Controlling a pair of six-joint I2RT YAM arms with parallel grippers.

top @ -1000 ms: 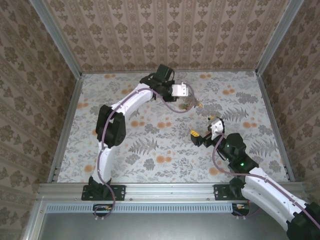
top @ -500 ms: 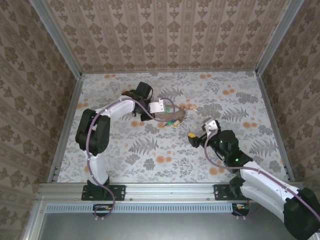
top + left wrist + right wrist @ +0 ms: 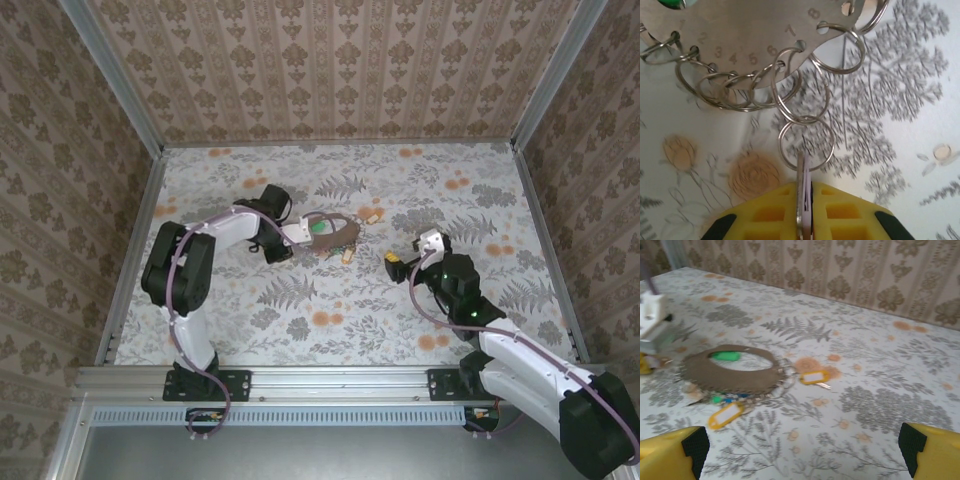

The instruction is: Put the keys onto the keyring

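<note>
Floral tabletop, patterned walls; left pincer pinches probable key by keyring.

Stamped digits 3, 4, 5, 6, 7 and 8 run beside the holes along the keyring edge.

Brown oval keyring lies flat, small keys linked to its rim.

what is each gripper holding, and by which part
The left gripper pinches a key edge-on by the end away from its small ring. The right gripper is open, holding nothing.
</note>
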